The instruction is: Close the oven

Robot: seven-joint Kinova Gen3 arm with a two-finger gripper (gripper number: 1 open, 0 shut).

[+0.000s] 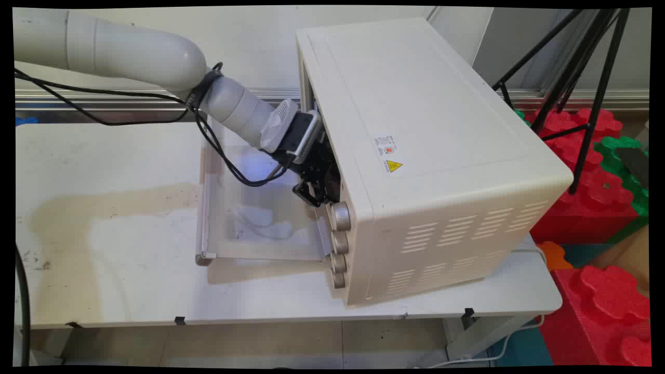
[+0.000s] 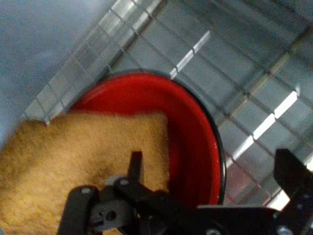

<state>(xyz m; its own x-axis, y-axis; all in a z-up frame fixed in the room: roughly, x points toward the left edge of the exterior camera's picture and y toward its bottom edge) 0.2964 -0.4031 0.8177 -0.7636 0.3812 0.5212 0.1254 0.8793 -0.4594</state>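
The tool (image 2: pixel 210 186) is inside the cavity of the toaster oven (image 1: pixel 431 156), reaching in through the front over the lowered glass door (image 1: pixel 260 208). In the hand view its two black fingers (image 2: pixel 135 164) stand well apart: one lies over the tan slice of bread (image 2: pixel 83 161), the other is out past the rim of the red bowl (image 2: pixel 195 142), over the wire rack (image 2: pixel 244 78). It has hold of nothing that I can see.

The bread lies in the red bowl, which sits on the rack deep in the oven.

As a judgement, working well here means keeping the wrist low and level under the oven roof, staying clear of the knobs (image 1: pixel 340 215) at the door's side, and moving slowly so the bowl does not slide on the rack. The black cables (image 1: pixel 228 156) hang just over the door and could snag.
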